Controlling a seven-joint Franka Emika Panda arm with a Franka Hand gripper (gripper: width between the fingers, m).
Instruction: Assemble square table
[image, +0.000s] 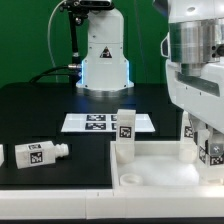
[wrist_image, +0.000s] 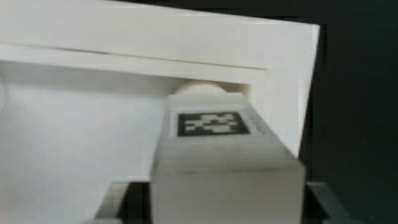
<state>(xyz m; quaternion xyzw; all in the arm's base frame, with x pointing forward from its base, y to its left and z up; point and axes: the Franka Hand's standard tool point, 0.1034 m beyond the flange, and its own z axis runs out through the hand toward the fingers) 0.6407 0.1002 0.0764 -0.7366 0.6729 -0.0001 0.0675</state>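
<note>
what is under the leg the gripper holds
The tabletop lies under the leg held in the gripper. The leg's far end hides the spot beneath it, a corner hole.

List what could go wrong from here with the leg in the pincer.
1. The held leg, clamped in the pincer, stands in a corner hole of the tabletop. Its hole is hidden, so it may miss and jam.
2. Pushing down off-centre could shift the tabletop and tip the upright leg at another corner, if that one is not screwed tight.
</note>
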